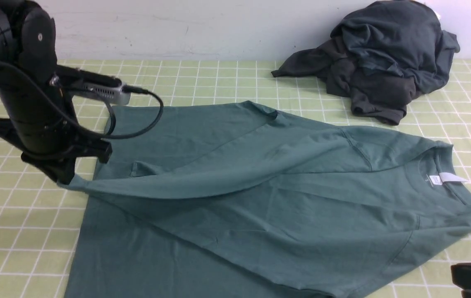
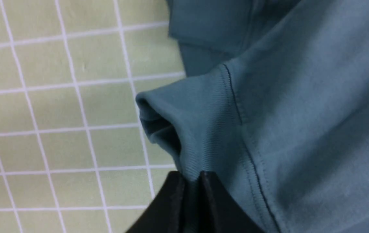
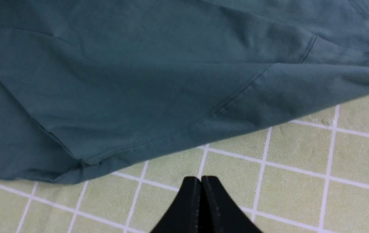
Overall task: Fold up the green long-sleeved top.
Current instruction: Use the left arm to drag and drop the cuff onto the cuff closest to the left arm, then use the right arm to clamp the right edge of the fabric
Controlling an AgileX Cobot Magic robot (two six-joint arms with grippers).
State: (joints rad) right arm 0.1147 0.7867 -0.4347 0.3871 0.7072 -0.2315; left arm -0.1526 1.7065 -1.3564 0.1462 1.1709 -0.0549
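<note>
The left jaws (image 2: 189, 181) are closed on the green top (image 1: 227, 182); its cloth runs long from them toward the robot's right. The right jaws (image 3: 200, 181), shut and empty, are beside it, farther from the pinched edge.

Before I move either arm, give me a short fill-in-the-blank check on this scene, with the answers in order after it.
1. The left gripper has its jaws shut on the ____ of the green long-sleeved top.
2. The right gripper has its jaws ____, with no cloth between them.
3. The neck label on the top is ____ in colour.
4. Beyond the top, by the wall, lies a heap of ____ clothes.

Missing words: cuff; shut; white; dark
</note>
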